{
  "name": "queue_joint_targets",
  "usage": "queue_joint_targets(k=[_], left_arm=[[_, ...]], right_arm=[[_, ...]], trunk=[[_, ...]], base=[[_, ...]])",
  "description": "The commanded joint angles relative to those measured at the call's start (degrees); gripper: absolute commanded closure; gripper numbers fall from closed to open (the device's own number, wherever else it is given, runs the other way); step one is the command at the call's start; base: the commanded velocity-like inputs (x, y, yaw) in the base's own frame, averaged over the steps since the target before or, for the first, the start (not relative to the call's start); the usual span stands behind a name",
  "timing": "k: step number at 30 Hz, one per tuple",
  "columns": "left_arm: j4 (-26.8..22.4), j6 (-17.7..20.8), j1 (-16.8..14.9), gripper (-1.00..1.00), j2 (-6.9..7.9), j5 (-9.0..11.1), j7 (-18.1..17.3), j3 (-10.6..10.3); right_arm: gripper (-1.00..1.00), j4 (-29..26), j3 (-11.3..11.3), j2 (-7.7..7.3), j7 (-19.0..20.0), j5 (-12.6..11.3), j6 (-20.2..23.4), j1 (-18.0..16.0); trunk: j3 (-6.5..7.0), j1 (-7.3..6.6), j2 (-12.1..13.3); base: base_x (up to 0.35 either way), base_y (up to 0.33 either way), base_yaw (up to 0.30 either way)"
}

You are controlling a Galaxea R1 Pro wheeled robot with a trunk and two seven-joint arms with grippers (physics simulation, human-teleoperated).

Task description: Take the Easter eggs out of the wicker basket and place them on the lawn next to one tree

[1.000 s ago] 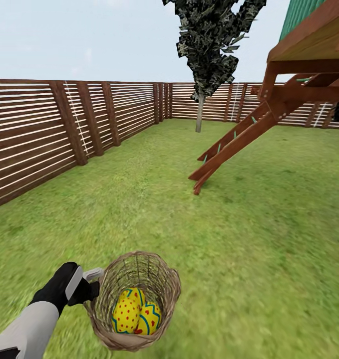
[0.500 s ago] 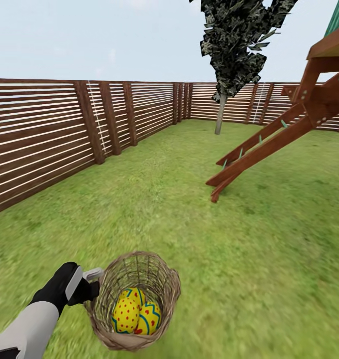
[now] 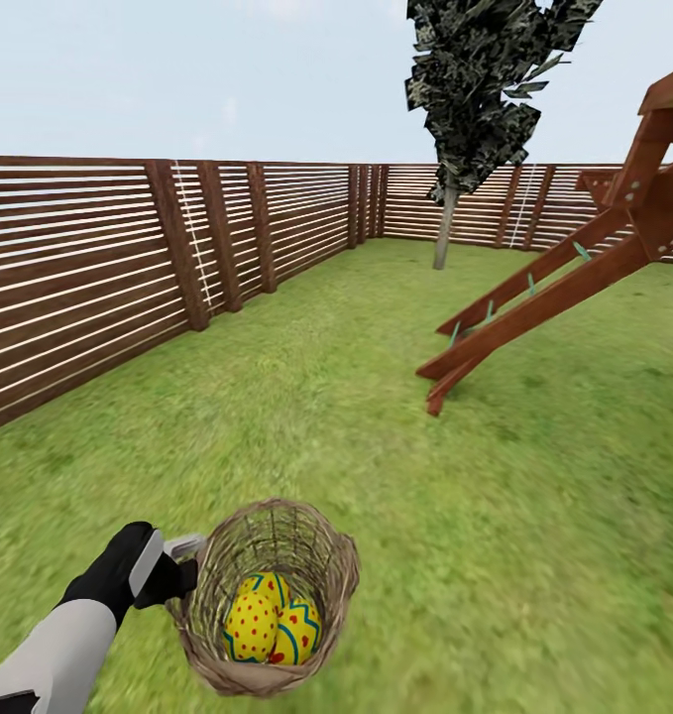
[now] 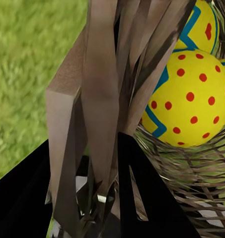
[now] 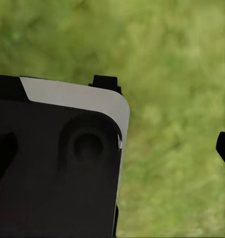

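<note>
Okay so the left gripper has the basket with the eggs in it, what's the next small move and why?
Probably keep rolling forward toward the tree by the far fence. The left gripper grips the wicker basket at its rim, the Easter eggs sit inside, and a long stretch of lawn lies between them and the trunk, with the playset to the right.

This is a fenced back garden of a home, rendered in a simulator. A mottled green lawn (image 3: 376, 397) covers the ground under an open pale sky. A brown fence (image 3: 128, 258) of horizontal wooden slats encloses it and turns a corner at the far end. A slim-trunked tree (image 3: 445, 230) stands near that corner, and a red-brown wooden playset (image 3: 564, 288) slants down onto the grass.
</note>
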Motion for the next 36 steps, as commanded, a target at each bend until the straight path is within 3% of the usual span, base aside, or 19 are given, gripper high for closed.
queue_joint_targets(k=[1,8,36], left_arm=[[0.0,0.2,0.0,1.00,0.03,0.7,0.3,0.1],[-0.1,0.2,0.0,1.00,0.22,0.7,0.3,0.1],[-0.1,0.2,0.0,1.00,0.15,0.7,0.3,0.1]], right_arm=[[-1.00,0.3,-0.1,-0.03,-0.1,0.5,-0.4,-0.1],[-1.00,0.2,-0.2,-0.02,-0.2,0.5,-0.4,-0.1],[-1.00,-0.2,-0.2,-0.21,-0.2,0.6,-0.4,-0.1]], trunk=[[-0.05,0.03,0.0],[-0.17,0.03,0.0],[-0.18,0.03,0.0]], base=[[0.323,0.000,0.269],[0.323,0.000,0.255],[0.323,0.000,0.002]])
